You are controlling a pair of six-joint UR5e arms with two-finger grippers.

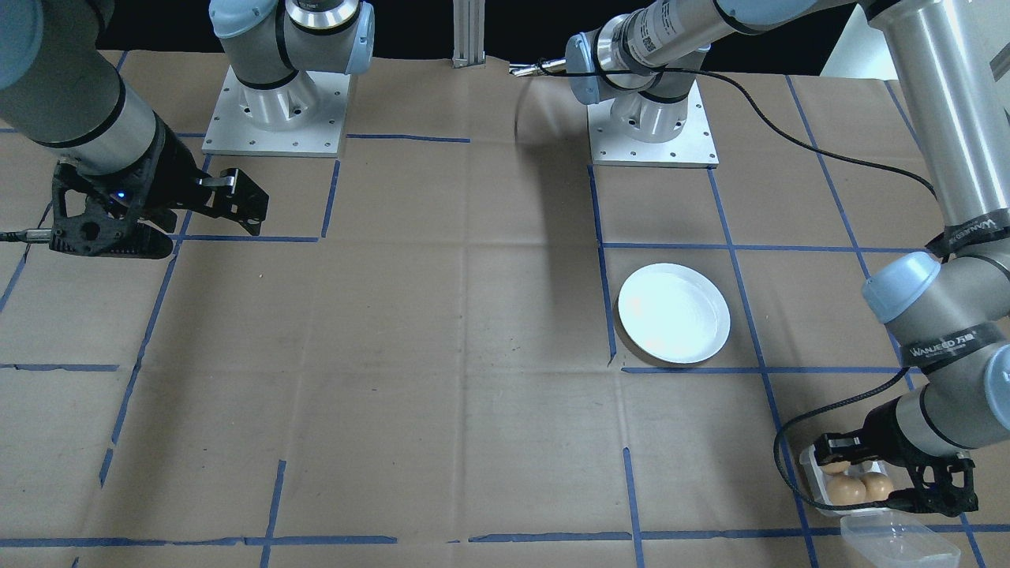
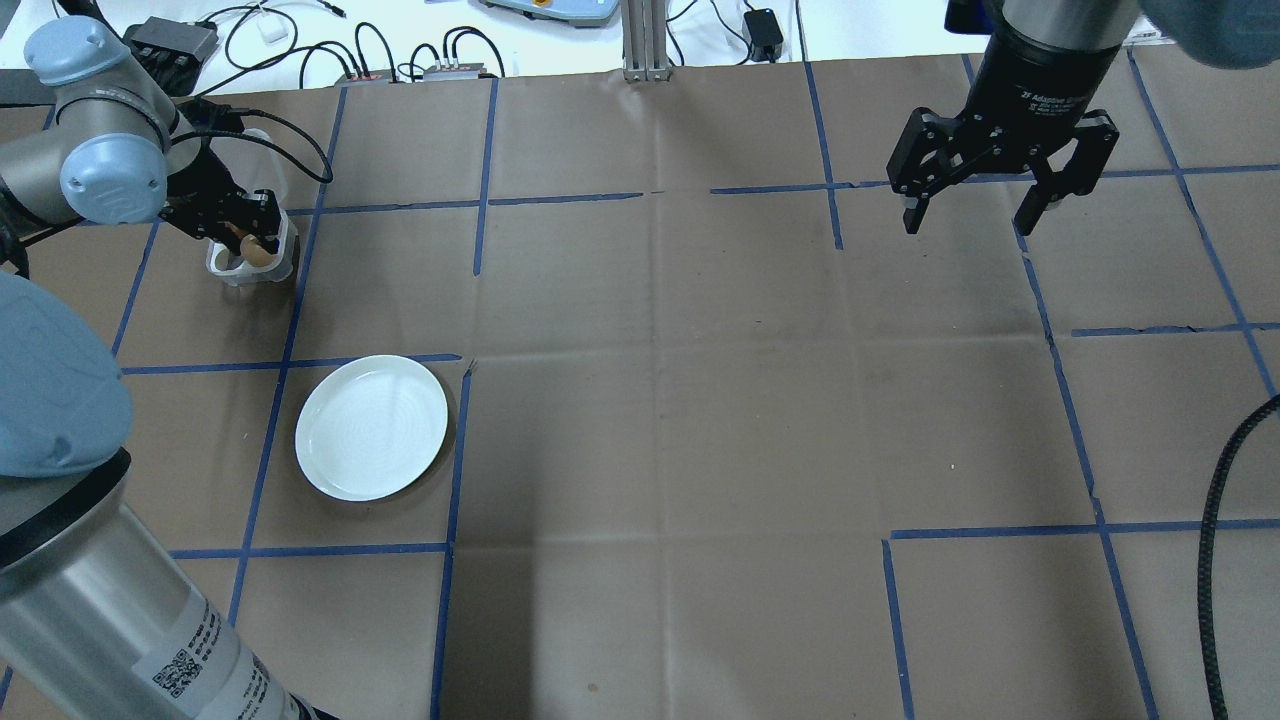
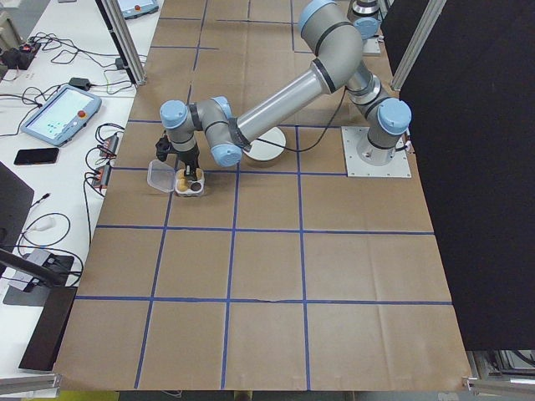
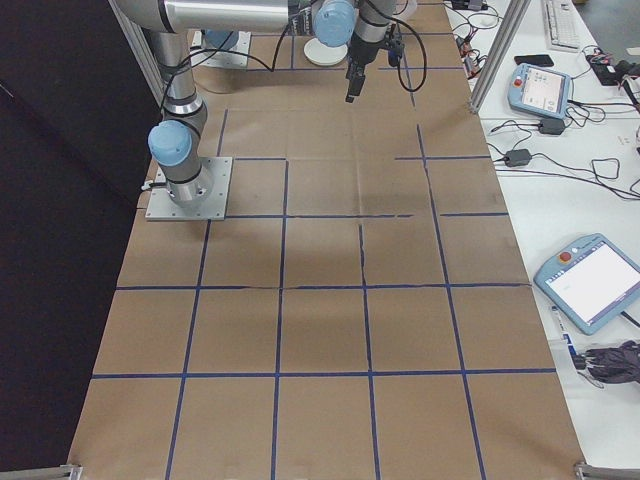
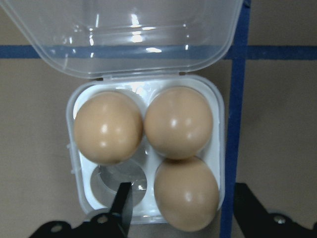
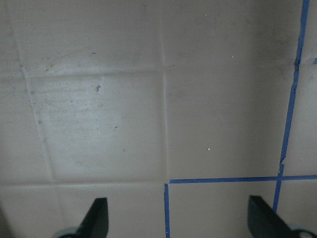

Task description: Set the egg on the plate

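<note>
Your left gripper [image 5: 181, 208] hangs open around the nearest egg [image 5: 186, 193] in the egg tray [image 5: 218, 148]; the plate [image 2: 371, 427] sits empty nearby. Squeeze hard and it may crack.

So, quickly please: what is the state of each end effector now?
Left end effector: open, around an egg in the tray, not yet gripped.
Right end effector: open, empty.

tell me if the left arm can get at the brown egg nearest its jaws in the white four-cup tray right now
Probably yes. The clear lid is swung fully back, and the left gripper hangs right over the white four-cup tray, jaws open on either side of the nearest brown egg. Nothing covers it, though the neighbouring eggs sit close.
</note>
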